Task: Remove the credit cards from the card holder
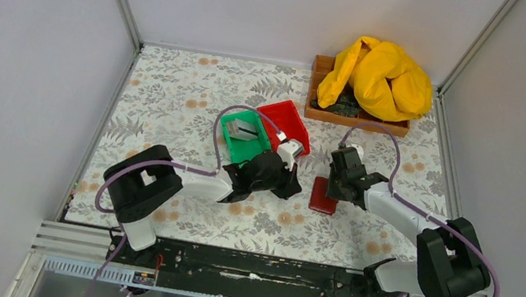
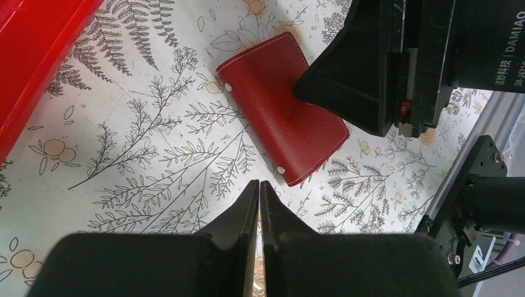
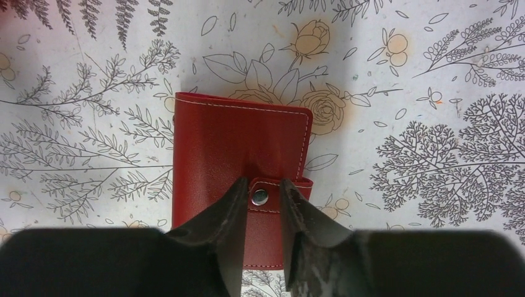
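The card holder (image 1: 324, 196) (image 2: 282, 114) (image 3: 238, 142) is a flat dark red wallet lying closed on the flowered cloth, its strap snapped down. The credit cards are hidden. My right gripper (image 1: 335, 185) (image 3: 263, 185) points down onto the holder's right side. Its jaws stand narrowly open, one on each side of the silver snap (image 3: 260, 197); the left finger meets the strap's end and the right finger lies over the strap. My left gripper (image 1: 295, 185) (image 2: 259, 184) is shut and empty, just left of the holder and not touching it.
A bright red bin (image 1: 285, 122) (image 2: 31, 62) and a green bin (image 1: 244, 145) sit behind the left gripper; a pale grey flat item (image 1: 245, 131) lies in the green one. A wooden tray (image 1: 356, 121) with a yellow cloth (image 1: 378, 79) stands at the back right.
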You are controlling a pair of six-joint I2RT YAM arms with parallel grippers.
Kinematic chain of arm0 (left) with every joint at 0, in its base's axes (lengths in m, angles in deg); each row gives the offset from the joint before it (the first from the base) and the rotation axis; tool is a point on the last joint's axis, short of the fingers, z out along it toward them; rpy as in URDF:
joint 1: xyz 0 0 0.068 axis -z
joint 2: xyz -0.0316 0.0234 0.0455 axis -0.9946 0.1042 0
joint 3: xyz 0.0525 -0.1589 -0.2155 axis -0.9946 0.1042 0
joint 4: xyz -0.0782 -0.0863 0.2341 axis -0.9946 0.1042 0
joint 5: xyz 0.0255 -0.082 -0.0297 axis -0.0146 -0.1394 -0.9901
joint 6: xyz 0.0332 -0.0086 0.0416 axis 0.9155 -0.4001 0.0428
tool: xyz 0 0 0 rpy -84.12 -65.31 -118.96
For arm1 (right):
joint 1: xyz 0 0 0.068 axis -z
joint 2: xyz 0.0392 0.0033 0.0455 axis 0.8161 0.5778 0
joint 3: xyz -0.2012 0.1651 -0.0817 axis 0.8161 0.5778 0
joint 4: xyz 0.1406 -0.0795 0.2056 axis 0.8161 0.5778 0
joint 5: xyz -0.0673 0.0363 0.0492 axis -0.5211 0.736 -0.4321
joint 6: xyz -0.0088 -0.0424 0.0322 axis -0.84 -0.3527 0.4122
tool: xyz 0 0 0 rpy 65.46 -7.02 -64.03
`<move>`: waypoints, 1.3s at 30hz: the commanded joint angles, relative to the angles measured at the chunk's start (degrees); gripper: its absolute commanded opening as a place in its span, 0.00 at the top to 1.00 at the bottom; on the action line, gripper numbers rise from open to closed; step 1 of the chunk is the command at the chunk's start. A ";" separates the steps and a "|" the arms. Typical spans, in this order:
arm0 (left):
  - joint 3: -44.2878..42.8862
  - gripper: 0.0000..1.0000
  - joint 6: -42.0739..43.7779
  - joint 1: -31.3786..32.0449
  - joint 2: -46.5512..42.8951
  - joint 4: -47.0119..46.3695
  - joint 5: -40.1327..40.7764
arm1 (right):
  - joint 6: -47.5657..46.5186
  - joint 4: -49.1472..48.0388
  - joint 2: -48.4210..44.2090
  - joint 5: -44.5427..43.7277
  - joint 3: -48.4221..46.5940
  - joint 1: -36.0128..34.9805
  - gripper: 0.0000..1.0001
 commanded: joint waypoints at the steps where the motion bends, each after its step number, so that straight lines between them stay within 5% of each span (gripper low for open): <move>1: -0.75 0.91 1.35 0.34 -1.91 -2.31 1.17 | 1.56 1.69 1.14 -1.11 -0.61 -0.73 0.76; 7: -0.67 0.91 1.33 0.34 -2.01 -2.20 1.35 | 2.00 0.69 1.40 -0.31 0.18 -0.67 0.99; 23: -0.70 0.90 1.30 0.34 -1.98 -2.15 1.40 | 2.40 -2.13 -14.35 7.58 0.92 -0.59 1.00; 25: 0.07 0.83 0.42 0.34 -2.90 -2.26 3.35 | 2.28 -1.96 -18.04 8.16 0.47 -0.64 1.00; 30: 1.55 0.40 0.91 0.34 -5.84 -3.02 5.55 | 0.89 -0.68 -20.94 9.41 -1.60 -0.68 1.00; 39: 3.49 0.38 1.23 0.34 -8.16 -5.21 5.97 | -0.17 0.54 -22.48 9.98 -3.62 -0.64 1.00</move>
